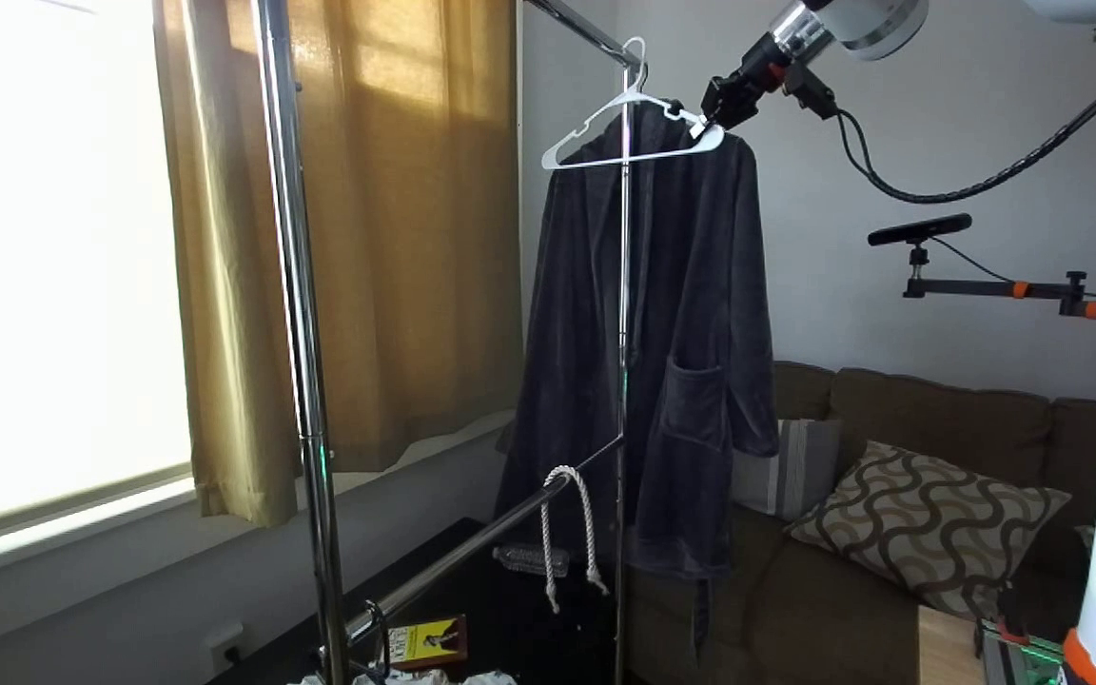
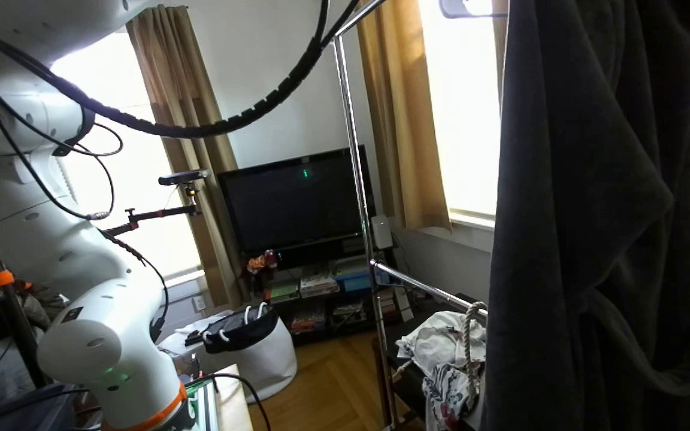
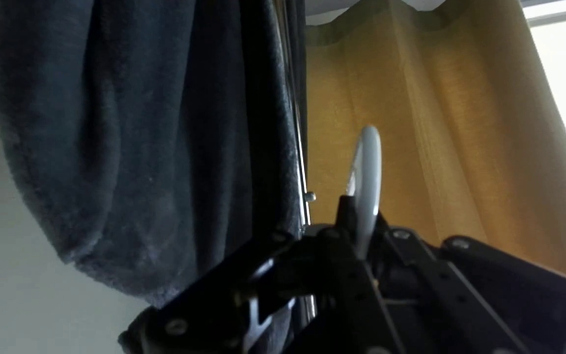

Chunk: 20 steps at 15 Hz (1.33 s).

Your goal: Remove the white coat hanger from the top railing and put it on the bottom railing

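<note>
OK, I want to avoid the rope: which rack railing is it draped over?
The bottom railing: the pale rope hangs over it; the top railing, higher up, shows none on its visible part.

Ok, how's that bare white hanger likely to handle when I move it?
Probably light for its size: the white hanger is just a bare, thin frame. Likely fairly stiff, since it shows a clean triangular outline. It could pivot or swing, as the gripper pinches it near one end rather than the middle.
</note>
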{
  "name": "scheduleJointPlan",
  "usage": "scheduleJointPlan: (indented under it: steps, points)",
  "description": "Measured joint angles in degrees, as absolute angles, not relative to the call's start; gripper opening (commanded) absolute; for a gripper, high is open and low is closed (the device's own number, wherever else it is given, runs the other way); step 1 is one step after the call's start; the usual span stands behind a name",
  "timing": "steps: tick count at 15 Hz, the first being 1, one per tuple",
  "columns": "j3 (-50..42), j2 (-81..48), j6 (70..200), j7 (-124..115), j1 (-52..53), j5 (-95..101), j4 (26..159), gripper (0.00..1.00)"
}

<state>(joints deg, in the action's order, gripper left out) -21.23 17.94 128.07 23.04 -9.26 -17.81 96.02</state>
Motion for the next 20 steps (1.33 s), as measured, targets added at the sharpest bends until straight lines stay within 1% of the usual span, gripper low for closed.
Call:
scheduleJointPlan:
  steps: [5,14,18,20]
  points:
    - [-21.13,22.31,126.69,24.42,-7.3,-19.92,96.17,0.01]
    - [-23.65,29.11,103.2,42.95,-5.0,-15.7,96.58,0.01]
    - [-23.24,28.58,101.88,45.27,-5.59,-9.98,98.1,0.01]
    - [-21.14,27.61,101.6,42.68,-5.8,-7.42,100.3,0.01]
